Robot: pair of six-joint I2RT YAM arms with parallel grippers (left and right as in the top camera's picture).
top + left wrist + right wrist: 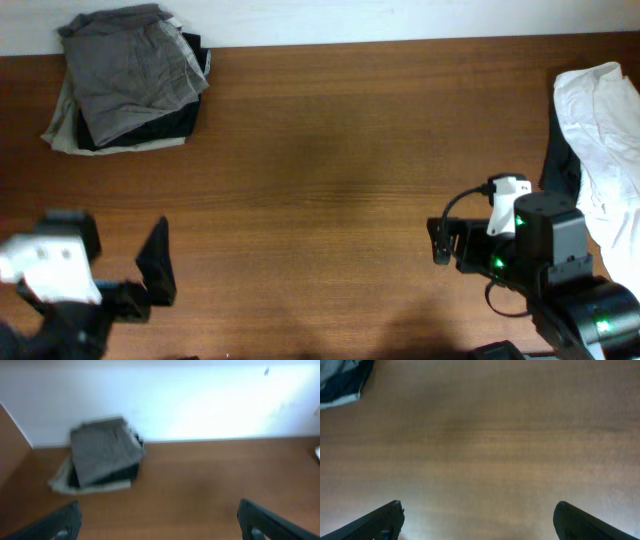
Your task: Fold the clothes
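Logged grey-olive shorts [135,70] folded atop stack [68,135], far-left corner of table [330,150]; white garment [600,140] heaped at right edge. Found left gripper [160,520], right gripper [477,520] agape, empty. Feared: black garment [560,165] beneath snagged along, dragging both.

The left arm [60,290] is extending in from the near left corner, its white wrist section showing blurred in the overhead view. The left claw [159,522] is holding its 2 dark fingers [56,522] spread wide apart. The right arm [560,270] is raised at the near right, green lights glowing on its black housing. The right claw [477,522] is likewise standing wide open, its 2 fingers [375,521] facing downward and toward the far side.
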